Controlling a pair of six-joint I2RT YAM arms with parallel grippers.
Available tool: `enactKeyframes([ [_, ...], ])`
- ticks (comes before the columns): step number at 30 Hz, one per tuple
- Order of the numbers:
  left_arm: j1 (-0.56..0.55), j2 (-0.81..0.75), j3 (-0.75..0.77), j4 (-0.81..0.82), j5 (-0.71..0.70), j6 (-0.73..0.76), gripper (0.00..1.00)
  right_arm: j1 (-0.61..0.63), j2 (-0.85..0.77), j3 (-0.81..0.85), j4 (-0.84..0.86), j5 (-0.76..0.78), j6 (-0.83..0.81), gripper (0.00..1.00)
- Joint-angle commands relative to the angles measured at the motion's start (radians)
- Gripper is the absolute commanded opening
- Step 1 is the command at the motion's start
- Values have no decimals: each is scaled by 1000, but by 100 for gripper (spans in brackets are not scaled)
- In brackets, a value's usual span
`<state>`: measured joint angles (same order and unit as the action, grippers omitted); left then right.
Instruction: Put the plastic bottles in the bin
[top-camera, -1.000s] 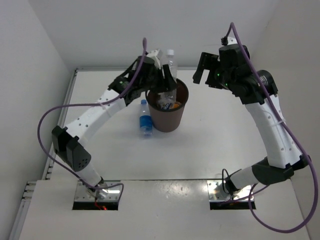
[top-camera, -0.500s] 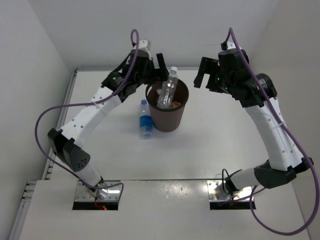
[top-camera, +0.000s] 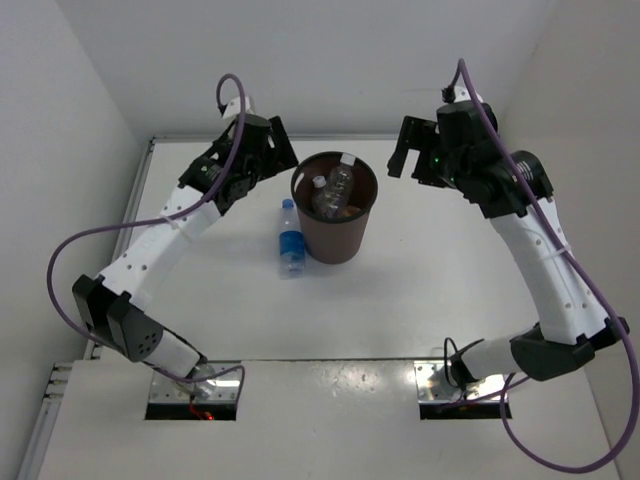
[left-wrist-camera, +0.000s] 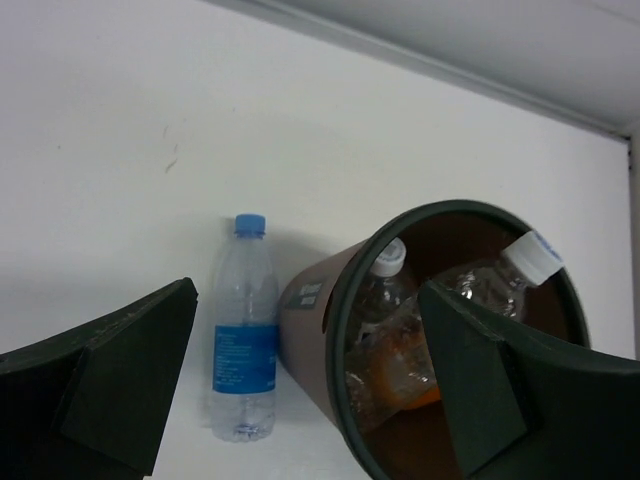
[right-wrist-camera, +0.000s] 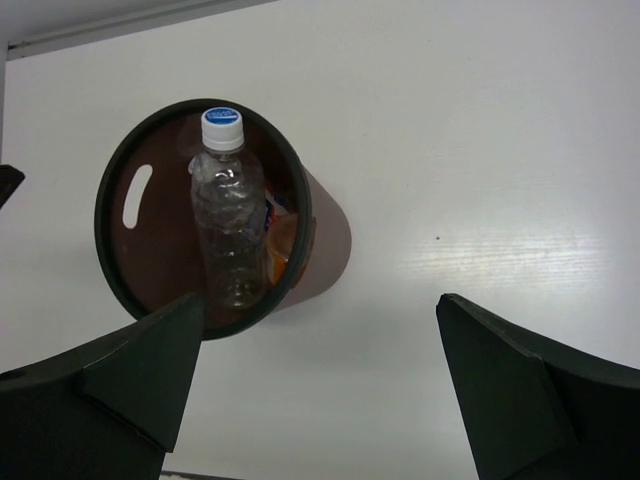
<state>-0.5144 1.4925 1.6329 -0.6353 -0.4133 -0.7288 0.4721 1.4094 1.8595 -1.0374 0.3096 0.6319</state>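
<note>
"Which one is left?"

"The blue-labelled bottle (top-camera: 290, 238). It lies flat on the table (top-camera: 430, 260), just beside the bin (top-camera: 335, 240), on the left arm's side. Inside the bin I can see two clear bottles (right-wrist-camera: 228, 225) on top of something orange."

"And the pincers?"

"The left gripper (top-camera: 272, 143) hangs to the left of the bin with its jaws spread wide, holding nothing. The right gripper (top-camera: 405, 150) is across the bin from it, also wide open and empty."

"How will that bottle handle?"

"It looks light to me, with thin walls that would dent if squeezed hard. It's smooth and round, so it could roll or slip. I'd take it across the label, mid-body."

"Room to work?"

"The table is white and slick. One finger must slide in next to the bin, but the bottle's other side is open. Walls (top-camera: 300, 60) stand close at the back and sides."
</note>
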Motion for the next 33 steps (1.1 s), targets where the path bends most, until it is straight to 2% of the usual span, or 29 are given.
enactKeyframes([
  [1,43,0,-68,8,-1,-26,100,-15,-41,-28,28,8,-6,100],
  [3,85,9,-123,-29,13,-76,100,-15,-41,-28,28,8,-6,100],
  [5,158,9,-244,-11,112,-112,100,-15,-41,-28,28,8,-15,100],
  [8,229,9,-439,107,261,-124,100,-15,-50,-28,28,8,-26,100],
  [12,263,107,-553,222,416,-90,100,-15,-50,-28,28,17,-46,100],
  [18,232,278,-529,287,488,-14,100,-15,-59,-37,19,28,-66,100],
  [22,209,265,-538,333,488,-37,100,-15,-59,-59,19,28,-66,100],
  [27,220,171,-538,342,423,-75,100,-15,-59,-69,28,19,-84,100],
  [33,220,156,-515,384,473,-75,100,-24,-59,-88,37,19,-93,100],
])
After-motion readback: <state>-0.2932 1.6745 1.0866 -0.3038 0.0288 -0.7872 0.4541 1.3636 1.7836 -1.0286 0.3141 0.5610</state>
